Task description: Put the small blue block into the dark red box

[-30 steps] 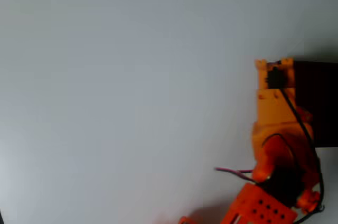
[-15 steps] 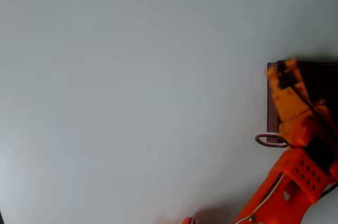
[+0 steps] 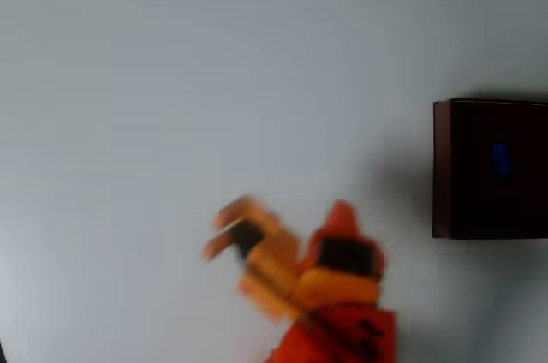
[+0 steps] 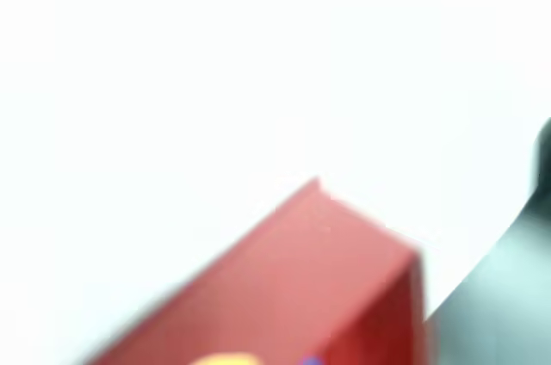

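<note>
In the overhead view the dark red box [image 3: 440, 166] stands at the right edge of the white table. The small blue block [image 3: 501, 160] lies inside it on the dark floor, right of the middle. My orange gripper [image 3: 221, 228] is blurred by motion at the bottom centre, far left of the box. Its two fingers point left, stand apart and hold nothing. The wrist view shows a blurred red wall of the box [image 4: 293, 279] low in the picture, with a speck of blue [image 4: 310, 361] at the bottom edge.
The white table [image 3: 171, 80] stretches bare to the left and above the arm. The orange arm [image 3: 342, 312] rises from the bottom edge. A dark strip [image 4: 508, 296] shows past the table's edge at the right of the wrist view.
The arm has swung away from over the box to the left, down to the bottom centre. The blue block now shows lying inside the uncovered box.
</note>
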`<state>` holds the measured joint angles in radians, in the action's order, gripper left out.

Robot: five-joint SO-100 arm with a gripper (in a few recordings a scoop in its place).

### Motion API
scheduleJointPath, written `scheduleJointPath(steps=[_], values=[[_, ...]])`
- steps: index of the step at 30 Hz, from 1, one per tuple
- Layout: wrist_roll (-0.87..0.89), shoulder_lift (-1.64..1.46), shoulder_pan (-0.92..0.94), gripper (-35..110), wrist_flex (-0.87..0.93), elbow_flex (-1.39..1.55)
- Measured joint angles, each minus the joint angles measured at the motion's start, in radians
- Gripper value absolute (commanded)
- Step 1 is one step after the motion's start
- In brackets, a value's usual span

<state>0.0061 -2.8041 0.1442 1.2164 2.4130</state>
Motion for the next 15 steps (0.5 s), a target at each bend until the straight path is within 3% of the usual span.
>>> scheduleJointPath(steps=[6,15], values=[[-0.026,-0.454,-0.273,0,0.095,0.301],[-0.029,-0.545,-0.632,0,0.104,0.545]])
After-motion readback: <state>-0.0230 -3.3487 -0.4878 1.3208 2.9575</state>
